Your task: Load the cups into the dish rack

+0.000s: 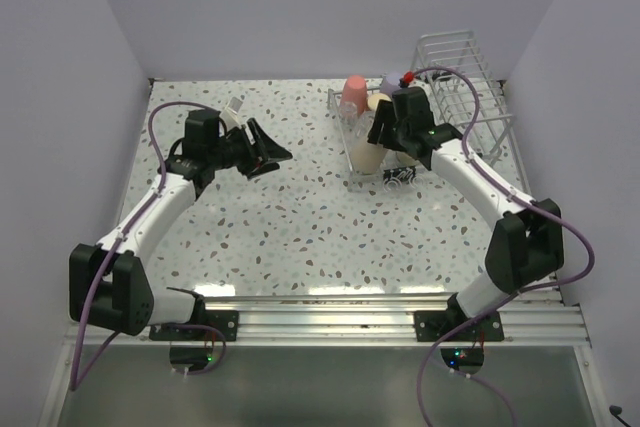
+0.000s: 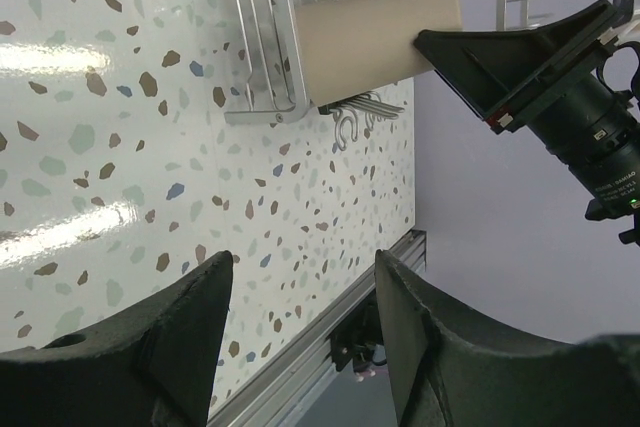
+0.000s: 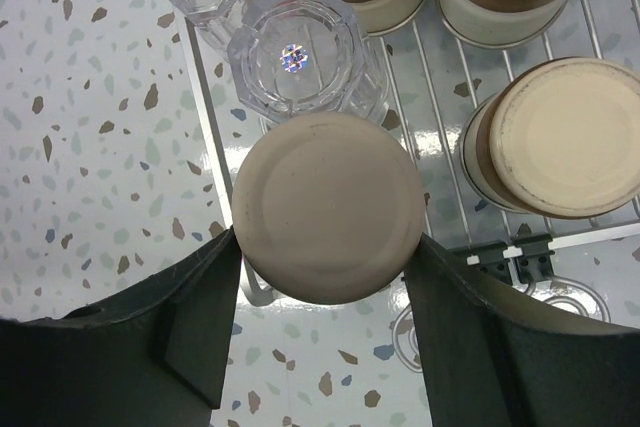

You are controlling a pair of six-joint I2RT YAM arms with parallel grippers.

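Beige cup (image 3: 328, 207), upside down at centre frame in the right wrist view, is clamped by the right gripper (image 3: 322, 247) at the dish rack's (image 3: 432, 87) lower left corner (resting on the wires or not, I cannot tell). Clear cups (image 3: 295, 62) stand just above it and brown cups (image 3: 560, 137) to the right. The left gripper (image 2: 305, 262) hangs open and empty over the speckled table (image 2: 120, 147).

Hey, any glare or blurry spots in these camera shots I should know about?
Left wrist view: two bright glare streaks on the tabletop, the left pincer's fingers dark in the foreground. Right wrist view: sharp, light sparkling in a clear cup, the beige cup evenly lit. Top external view: even light, faint shadows.
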